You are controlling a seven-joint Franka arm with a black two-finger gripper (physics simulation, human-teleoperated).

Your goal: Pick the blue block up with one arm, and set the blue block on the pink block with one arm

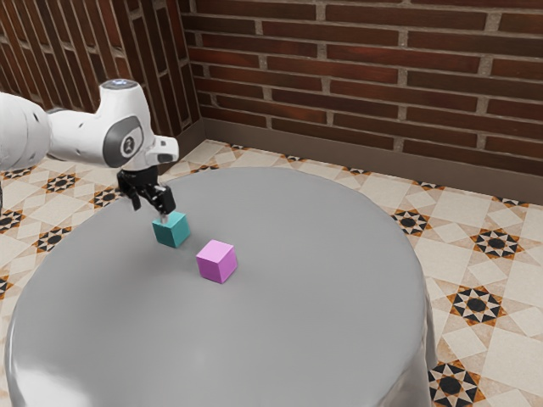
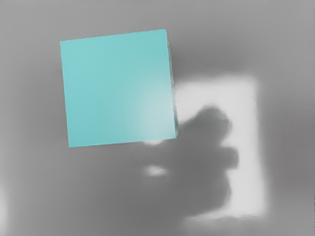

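Brick walls and patterned tiles ring your grey table. Your gripper hovers just above the blue block, fingers seemingly parted and empty. The block looks light, rigid and smooth, so pinch its flat opposite sides. The pink block sits near.
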